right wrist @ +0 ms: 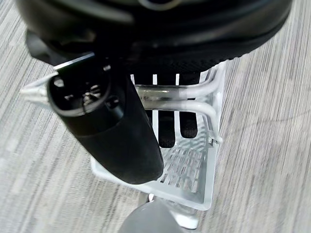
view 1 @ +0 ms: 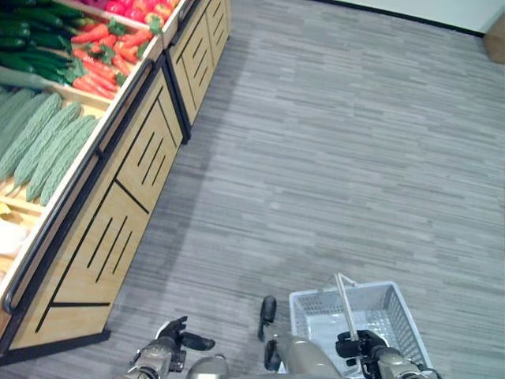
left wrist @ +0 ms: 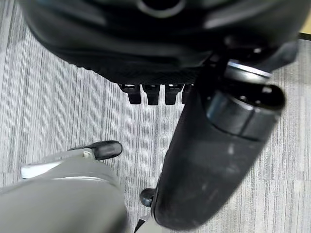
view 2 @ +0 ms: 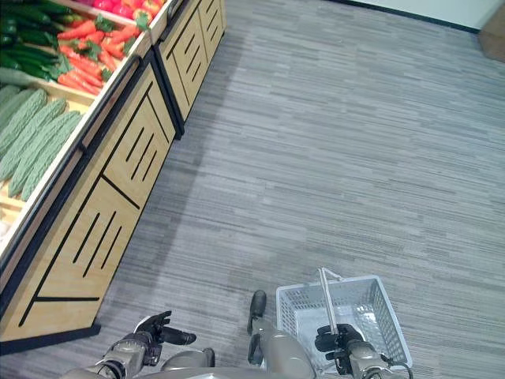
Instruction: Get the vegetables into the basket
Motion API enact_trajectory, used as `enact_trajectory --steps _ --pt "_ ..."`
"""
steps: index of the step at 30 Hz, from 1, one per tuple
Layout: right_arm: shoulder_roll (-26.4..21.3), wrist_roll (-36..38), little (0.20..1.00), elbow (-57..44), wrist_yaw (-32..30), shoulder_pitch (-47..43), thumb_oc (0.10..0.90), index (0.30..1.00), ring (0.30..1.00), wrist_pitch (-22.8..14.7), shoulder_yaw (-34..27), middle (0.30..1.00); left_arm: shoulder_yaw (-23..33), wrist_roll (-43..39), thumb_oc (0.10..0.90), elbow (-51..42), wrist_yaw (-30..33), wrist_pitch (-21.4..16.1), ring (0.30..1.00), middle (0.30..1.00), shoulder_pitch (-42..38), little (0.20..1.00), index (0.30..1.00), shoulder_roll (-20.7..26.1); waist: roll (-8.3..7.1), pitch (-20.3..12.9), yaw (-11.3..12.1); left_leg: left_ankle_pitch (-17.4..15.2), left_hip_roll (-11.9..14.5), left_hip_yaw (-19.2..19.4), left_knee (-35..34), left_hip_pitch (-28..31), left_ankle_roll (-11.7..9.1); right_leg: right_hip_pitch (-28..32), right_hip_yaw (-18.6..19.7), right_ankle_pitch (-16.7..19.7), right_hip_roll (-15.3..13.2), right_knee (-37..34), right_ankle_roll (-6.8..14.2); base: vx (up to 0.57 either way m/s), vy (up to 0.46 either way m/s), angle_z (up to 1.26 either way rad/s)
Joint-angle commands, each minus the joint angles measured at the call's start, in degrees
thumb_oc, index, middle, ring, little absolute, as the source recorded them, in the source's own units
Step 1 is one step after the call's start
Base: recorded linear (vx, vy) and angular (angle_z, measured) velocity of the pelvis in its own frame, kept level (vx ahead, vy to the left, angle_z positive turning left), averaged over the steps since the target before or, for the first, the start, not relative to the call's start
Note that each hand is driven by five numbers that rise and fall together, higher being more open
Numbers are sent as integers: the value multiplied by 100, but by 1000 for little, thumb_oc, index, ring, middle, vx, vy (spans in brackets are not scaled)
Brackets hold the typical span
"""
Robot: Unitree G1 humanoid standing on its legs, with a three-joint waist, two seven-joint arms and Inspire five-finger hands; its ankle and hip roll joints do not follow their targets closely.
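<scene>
Vegetables: I am counting none in the basket (view 1: 398, 316) yet, so the task is barely begun by my reading; all produce is lying in the display stand (view 1: 118, 229), well apart from the basket across the grey floor (view 1: 331, 150). Basket: one, white plastic mesh, empty as far as I can see, hanging from its metal handle (right wrist: 170, 92); my right hand (view 1: 357, 345) is curling its fingers round that handle and carrying it. Left hand (view 1: 180, 335): one, holding nothing, fingers relaxed and extended, hovering between the basket and the stand's foot. Stock on the stand, going away from the basket: pale green bitter gourds (view 1: 43, 142), about six in the nearest bin; dark cucumbers (view 1: 35, 47) beyond, too crowded to count; orange carrots (view 1: 106, 51) beside those, a heap I cannot number; red peppers (view 1: 138, 8) farthest off. Remaining, I am judging: approach the stand, pick, load.
</scene>
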Motion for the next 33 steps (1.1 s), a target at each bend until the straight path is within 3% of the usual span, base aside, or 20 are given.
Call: enact_trajectory --steps 1,2,3,4,5,6,7,8,9,10,14,21,30,31,32,33 --pt "43 -46 300 16 33 197 400 300 300 -92 201 300 27 -17 900 102 61 -25 1000 1000 121 1000 1000 196 -173 -125 5 285 -432 -164 305 -624 128 -10 408 -961 -533 871 852 214 -89 14" --pt "35 -54 300 17 40 214 400 300 300 -97 206 300 17 -21 900 95 54 -30 1000 1000 116 1000 1000 196 -194 -101 -9 392 -424 -82 694 -785 35 90 338 -958 -569 800 825 185 -75 70" --pt "-66 -66 300 -50 43 254 400 300 300 -127 199 300 -14 -124 900 16 60 -45 1000 1000 39 1000 1000 180 -252 73 -60 645 -330 269 1810 -1407 -131 417 67 -902 -696 546 752 72 -22 101" --pt "-65 -66 300 -49 43 253 400 300 300 -127 199 300 -14 -124 900 17 60 -45 1000 1000 38 1000 1000 180 -252 63 -67 642 -331 263 1824 -1429 -130 406 61 -898 -697 543 753 19 -1 122" --pt "-97 -25 300 -51 25 273 400 300 300 -142 159 300 -44 -137 900 5 59 -38 1000 1000 13 1000 1000 164 -277 107 -114 614 -235 549 1798 -1560 -89 473 -58 -896 -765 466 768 -4 36 108" --pt "-122 39 300 -51 9 302 400 300 300 -156 103 300 -91 -156 900 -29 67 -38 1000 1000 -42 1000 1000 143 -278 104 -241 601 -34 1179 1173 -1514 -38 573 -270 -890 -887 312 827 -2 36 96" --pt "-121 39 300 -51 9 302 400 300 300 -156 103 300 -91 -156 900 -29 67 -38 1000 1000 -42 1000 1000 143 -282 101 -242 611 -41 1181 1158 -1512 -36 572 -270 -885 -891 304 828 50 200 141" --pt "-185 166 300 -24 -44 377 400 300 300 -151 -96 300 -132 -168 900 -115 49 -45 1000 1000 -72 1000 1000 69 -147 30 -400 750 95 1922 266 -1466 -134 684 -546 -878 -1002 195 958 73 244 115" --pt "-199 185 300 13 -44 432 400 300 300 -140 -176 300 -158 -109 900 -106 46 -33 1000 1000 -73 1000 1000 37 -110 -47 -404 940 100 1910 92 -1602 -174 669 -663 -868 -1048 181 970 209 458 98" --pt "-178 140 300 36 -49 421 400 300 300 -120 -209 300 -146 -77 900 -58 14 -40 1000 1000 -49 1000 1000 38 -65 -122 -413 714 60 1785 249 -1517 -90 696 -627 -944 -1136 289 1015 163 288 51" --pt "-66 65 300 -37 -1 390 400 300 300 -106 -179 300 -93 53 900 -77 -29 -40 1000 1000 54 1000 1000 137 -91 -122 -388 433 -72 1933 515 -1493 109 631 -349 -868 -1304 542 1100 130 330 3" --pt "44 -87 300 -158 24 237 400 300 300 -88 37 300 -24 81 900 -114 4 -28 1000 1000 63 1000 1000 278 -163 -42 -176 288 -214 1927 480 -1374 292 655 -271 -765 -1390 682 1198 38 178 -23" --pt "87 -234 300 -147 71 199 400 300 300 -79 162 300 72 -4 900 -71 16 -39 1000 1000 123 1000 1000 241 -218 -79 82 121 -414 1508 538 -1273 503 775 -466 -598 -1576 933 1337 -10 113 20" --pt "80 -257 300 -180 78 206 400 300 300 -85 170 300 60 5 900 -78 1 -37 1000 1000 162 1000 1000 239 -183 -88 112 94 -469 1418 498 -1179 577 684 -473 -627 -1648 1439 1339 -17 134 22" --pt "80 -257 300 -181 78 207 400 300 300 -85 170 300 60 6 900 -79 1 -37 1000 1000 163 1000 1000 239 -185 -89 111 94 -473 1418 495 -1179 579 677 -471 -634 -1654 1453 1341 -30 241 24" --pt "77 -251 300 -201 87 199 400 300 300 -91 191 300 49 29 900 -97 -21 -30 1000 1000 198 1000 1000 248 -134 -67 96 142 -537 1258 383 -1024 650 382 -249 -562 -1661 2291 1309 -13 109 26"
